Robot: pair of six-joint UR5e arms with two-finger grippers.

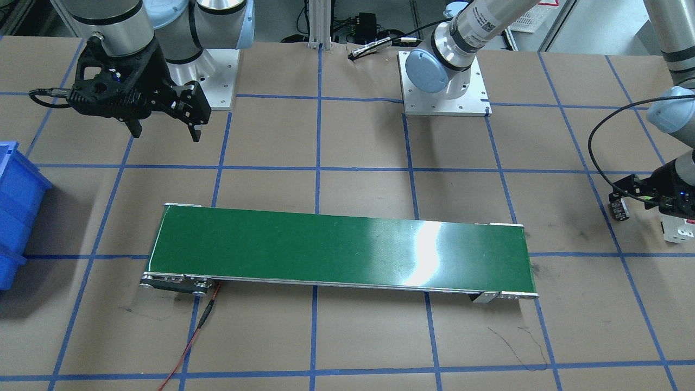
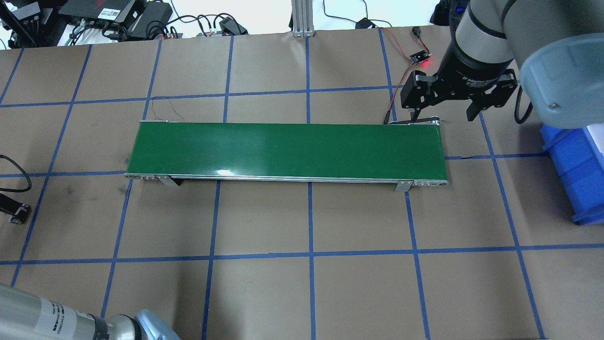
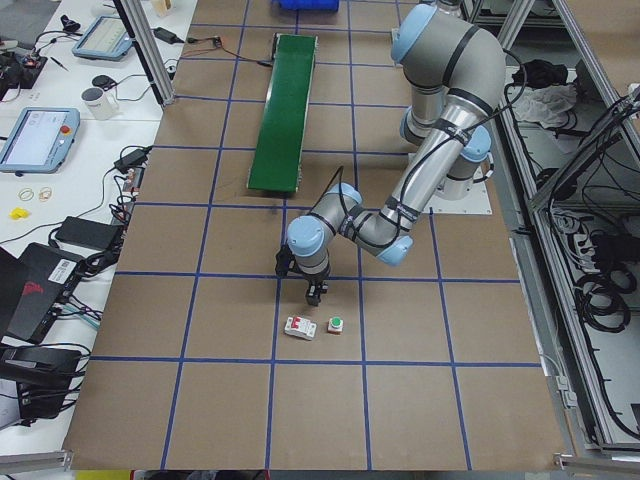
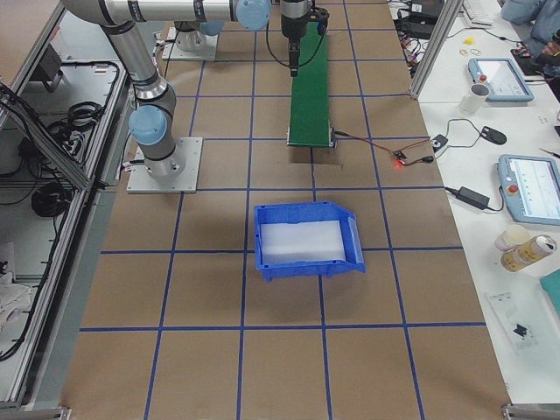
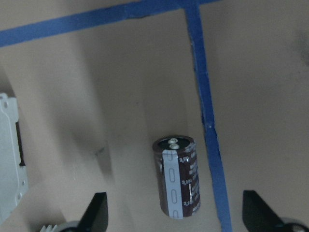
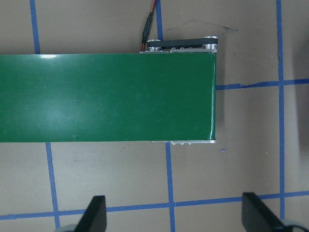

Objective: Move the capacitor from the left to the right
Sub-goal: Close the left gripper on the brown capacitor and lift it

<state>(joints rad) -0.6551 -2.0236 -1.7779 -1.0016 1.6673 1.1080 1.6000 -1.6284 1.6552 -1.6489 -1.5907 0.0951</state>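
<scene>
The capacitor (image 5: 179,180), a small dark brown cylinder with a pale stripe and printed markings, is on the brown paper beside a blue tape line. My left gripper (image 5: 175,215) is open just above it, one finger on each side and not touching it. In the exterior left view this gripper (image 3: 301,284) hangs low over the table. My right gripper (image 1: 165,133) is open and empty, raised over the far end of the green conveyor belt (image 1: 336,250). It also shows in the overhead view (image 2: 444,114) and the right wrist view (image 6: 176,215).
A white breaker with a red switch (image 3: 300,327) and a green-capped push button (image 3: 336,324) lie next to the left gripper; the breaker's edge (image 5: 8,159) shows in the left wrist view. A blue bin (image 2: 575,170) stands beyond the conveyor's right end. Red wires (image 2: 401,80) run to a small board.
</scene>
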